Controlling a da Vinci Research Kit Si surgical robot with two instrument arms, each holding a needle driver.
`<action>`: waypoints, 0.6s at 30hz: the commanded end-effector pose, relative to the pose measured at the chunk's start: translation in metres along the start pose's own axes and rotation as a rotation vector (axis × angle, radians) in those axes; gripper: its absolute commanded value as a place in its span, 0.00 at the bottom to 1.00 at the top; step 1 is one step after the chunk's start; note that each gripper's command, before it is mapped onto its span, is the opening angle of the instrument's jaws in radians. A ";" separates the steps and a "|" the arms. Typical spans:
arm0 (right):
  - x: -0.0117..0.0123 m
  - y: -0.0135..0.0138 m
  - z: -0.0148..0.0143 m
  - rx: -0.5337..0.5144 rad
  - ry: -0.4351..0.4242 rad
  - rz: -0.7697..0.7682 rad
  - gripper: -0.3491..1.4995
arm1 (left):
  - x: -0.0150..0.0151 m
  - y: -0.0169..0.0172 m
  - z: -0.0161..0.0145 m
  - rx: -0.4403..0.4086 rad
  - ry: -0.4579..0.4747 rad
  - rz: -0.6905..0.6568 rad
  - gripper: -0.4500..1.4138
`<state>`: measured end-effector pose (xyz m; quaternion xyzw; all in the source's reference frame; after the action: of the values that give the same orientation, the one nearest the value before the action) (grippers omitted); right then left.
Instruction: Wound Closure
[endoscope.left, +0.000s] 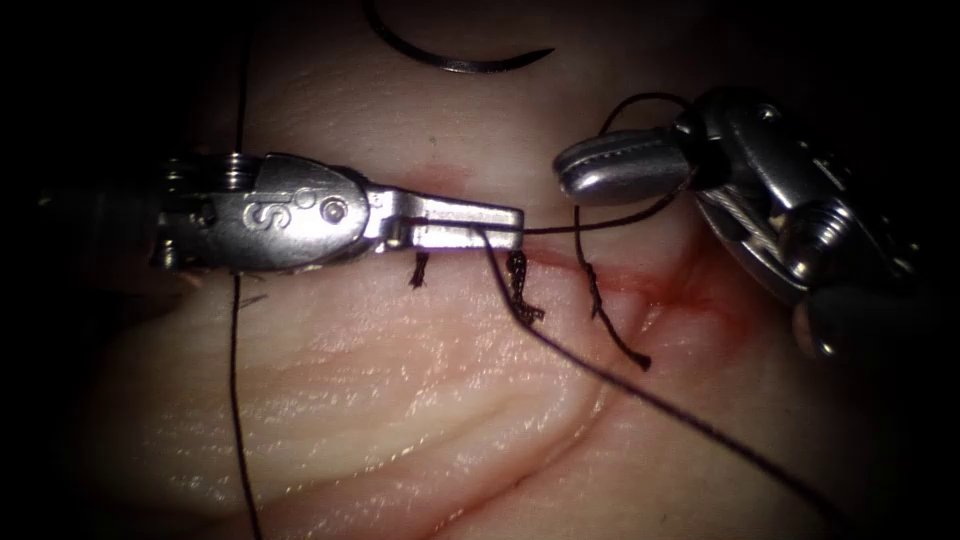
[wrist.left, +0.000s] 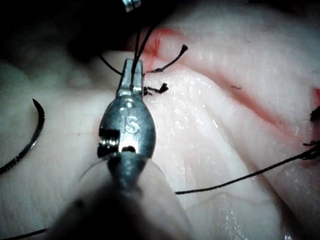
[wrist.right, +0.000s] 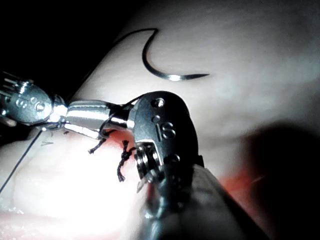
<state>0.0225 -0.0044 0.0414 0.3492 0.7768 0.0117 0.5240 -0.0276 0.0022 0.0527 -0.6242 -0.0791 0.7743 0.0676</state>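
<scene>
The curved needle lies loose on the tissue, beyond the cut and not in it; it is also in the left wrist view and the right wrist view. My left tool reaches in over the cut, its jaws shut on the thread. That strand runs right to my right tool, whose jaws are shut with nothing visibly between them. A loop of thread passes around the right tool. A short thread end hangs down across the cut.
Dark knot tails stick up along the cut near the left jaws. Red fluid stains the cut's right end. One long strand trails toward the lower right, and another strand hangs down the left side.
</scene>
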 end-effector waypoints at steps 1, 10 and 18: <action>-0.0003 0.0003 -0.0002 0.033 -0.057 -0.022 0.00 | -0.0003 -0.0005 0.0007 -0.003 0.004 0.000 0.00; -0.0018 -0.0022 0.0006 0.221 -0.458 -0.144 0.00 | 0.0004 -0.0019 0.0013 -0.005 0.020 -0.014 0.00; -0.0032 -0.0043 0.0025 0.258 -0.614 -0.225 0.30 | 0.0008 -0.0024 0.0027 -0.009 0.029 -0.021 0.00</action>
<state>0.0221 -0.0108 0.0410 0.3020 0.6076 -0.2520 0.6900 -0.0299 0.0044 0.0526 -0.6342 -0.0882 0.7645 0.0749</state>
